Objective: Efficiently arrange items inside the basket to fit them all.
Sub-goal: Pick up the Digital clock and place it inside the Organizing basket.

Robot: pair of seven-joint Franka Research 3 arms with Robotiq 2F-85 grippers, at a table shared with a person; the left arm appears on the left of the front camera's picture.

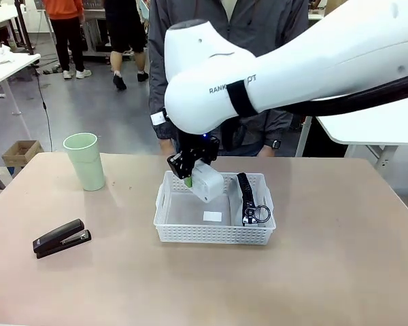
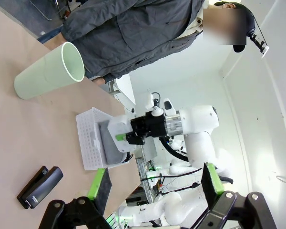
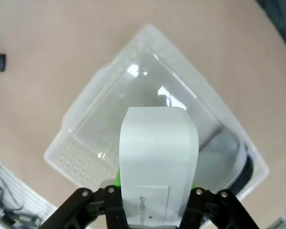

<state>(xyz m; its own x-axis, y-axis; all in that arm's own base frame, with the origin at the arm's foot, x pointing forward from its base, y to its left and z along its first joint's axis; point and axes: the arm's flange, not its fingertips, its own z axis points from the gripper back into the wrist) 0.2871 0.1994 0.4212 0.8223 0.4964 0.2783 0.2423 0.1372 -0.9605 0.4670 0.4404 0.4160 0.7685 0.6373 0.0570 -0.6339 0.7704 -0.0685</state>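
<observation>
Front view: the right gripper [image 1: 189, 170] has its fingers clamped on the white box [image 1: 208, 183], tilted just over the basket [image 1: 211, 234]. The grey pouch [image 1: 247, 197] sits in the basket's right end. The green cup [image 1: 83, 161] and the stapler [image 1: 61, 238] are out on the table [image 1: 326, 272].

Left wrist view: the left gripper [image 2: 155, 183] has its fingers spread wide, holding nothing.

Right wrist view: the box is pinched tight, with the basket below it.

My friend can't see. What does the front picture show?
The right gripper holds a white box above the basket, where a grey pouch lies. A green cup and black stapler sit on the table; a person stands behind.
</observation>
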